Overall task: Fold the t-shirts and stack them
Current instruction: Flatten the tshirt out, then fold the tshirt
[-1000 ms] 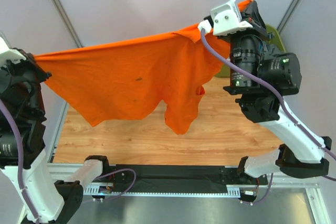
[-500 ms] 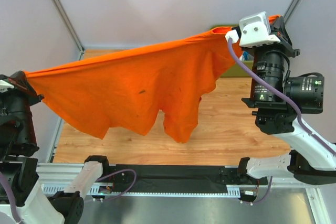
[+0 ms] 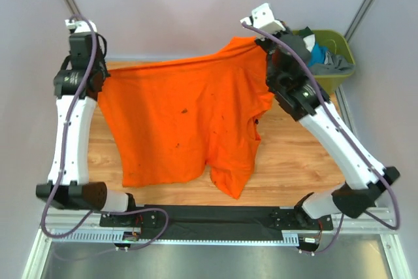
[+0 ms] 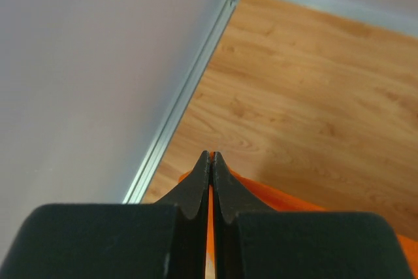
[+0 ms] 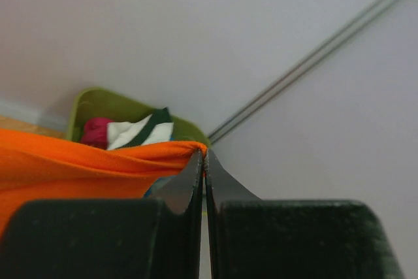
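The orange t-shirt (image 3: 176,122) is stretched over the wooden table (image 3: 294,168) in the top view, its far corners pinched by the left gripper (image 3: 99,82) and the right gripper (image 3: 262,44). Left wrist: fingers clenched on orange cloth. Right wrist: fingers clamped on the cloth's edge, with the green tub (image 5: 98,99) behind.

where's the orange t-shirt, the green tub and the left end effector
orange t-shirt (image 3: 176,129), top external view, middle of its body
green tub (image 5: 98,104), right wrist view, bare inner wall
left end effector (image 4: 210,156), left wrist view, between its shut fingertips
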`<state>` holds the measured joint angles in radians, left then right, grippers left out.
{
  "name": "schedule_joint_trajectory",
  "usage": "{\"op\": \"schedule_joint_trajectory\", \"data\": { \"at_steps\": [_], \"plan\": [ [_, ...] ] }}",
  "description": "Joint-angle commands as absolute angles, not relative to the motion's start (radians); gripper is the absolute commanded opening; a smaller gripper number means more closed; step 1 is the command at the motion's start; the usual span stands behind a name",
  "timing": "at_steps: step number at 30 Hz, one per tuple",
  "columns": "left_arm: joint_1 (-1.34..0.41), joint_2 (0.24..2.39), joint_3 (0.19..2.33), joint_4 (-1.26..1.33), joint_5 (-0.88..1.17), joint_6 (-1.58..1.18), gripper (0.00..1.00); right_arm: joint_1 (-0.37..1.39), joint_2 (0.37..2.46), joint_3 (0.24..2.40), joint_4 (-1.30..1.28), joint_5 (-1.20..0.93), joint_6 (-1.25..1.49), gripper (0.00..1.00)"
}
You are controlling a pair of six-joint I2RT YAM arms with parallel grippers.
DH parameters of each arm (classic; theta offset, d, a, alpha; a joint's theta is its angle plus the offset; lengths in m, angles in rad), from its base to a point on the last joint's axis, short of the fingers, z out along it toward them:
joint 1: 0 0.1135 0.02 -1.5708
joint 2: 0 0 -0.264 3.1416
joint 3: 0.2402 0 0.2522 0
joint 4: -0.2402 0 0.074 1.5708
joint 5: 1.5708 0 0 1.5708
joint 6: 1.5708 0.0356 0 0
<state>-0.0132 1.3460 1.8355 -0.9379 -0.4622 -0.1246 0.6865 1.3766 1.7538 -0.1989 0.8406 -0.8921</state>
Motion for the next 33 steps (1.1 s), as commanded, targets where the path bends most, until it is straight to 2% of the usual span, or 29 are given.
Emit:
{"op": "schedule_joint_trajectory", "data": {
  "at_steps": [1, 7, 16, 23, 33],
  "plan": [
    [-0.006, 1.405, 1.787, -0.862, -0.515, -0.118, 0.00, 0.595, 1.448, 1.715, -0.330, 0.686, -0.576, 0.00],
    [-0.006, 1.657, 1.765, -0.709, -0.557, -0.136, 0.00, 0.488, 1.687, 1.701, -0.243, 0.620, -0.551, 0.00],
    [0.017, 2.067, 2.081, -0.611, -0.517, -0.101, 0.00, 0.425, 2.089, 1.945, -0.143, 0.581, -0.591, 0.00],
    [0.029, 2.212, 2.131, -0.476, -0.462, -0.040, 0.00, 0.387, 2.258, 2.049, -0.107, 0.565, -0.526, 0.00],
    [0.101, 2.241, 2.014, -0.321, -0.246, -0.048, 0.00, 0.387, 2.310, 2.052, -0.106, 0.529, -0.428, 0.00]
  ]
}}
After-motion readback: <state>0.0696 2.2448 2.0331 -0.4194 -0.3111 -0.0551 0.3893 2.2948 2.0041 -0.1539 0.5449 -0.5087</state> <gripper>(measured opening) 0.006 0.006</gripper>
